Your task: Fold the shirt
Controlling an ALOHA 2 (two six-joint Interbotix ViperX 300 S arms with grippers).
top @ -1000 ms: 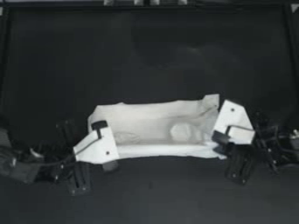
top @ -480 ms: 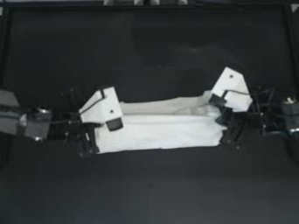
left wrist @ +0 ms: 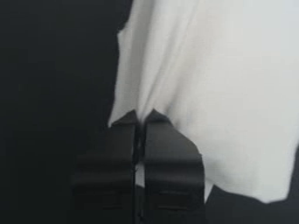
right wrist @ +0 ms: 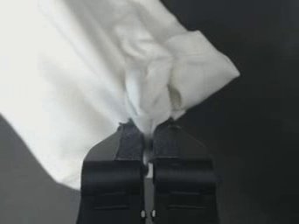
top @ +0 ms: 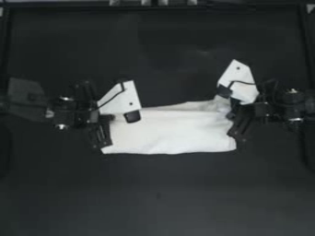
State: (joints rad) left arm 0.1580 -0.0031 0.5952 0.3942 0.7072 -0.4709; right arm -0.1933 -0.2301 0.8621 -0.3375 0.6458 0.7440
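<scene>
**Top view: both grippers pinch the shirt at its two ends**

Top view shows the shirt (top: pixel 169 131) lying as a wide white band near the middle of the dark table (top: pixel 157 55), stretched between the two arms. The left gripper (top: pixel 104 131) sits at the shirt's left end, and the right gripper (top: pixel 234 122) sits at the shirt's right end, so the cloth spans the gap between them. The shirt's near edge runs fairly straight, while its far edge rises toward the right gripper.

From the left wrist, the jaws are closed almost together with a thin pleat of the shirt (left wrist: pixel 192 78) caught between them, and folds fan out from that pinch.

From the right wrist, the jaws are likewise pressed narrow on a bunched fold of the shirt (right wrist: pixel 116 74), with a rolled hem of cloth just beside the pinch.
</scene>
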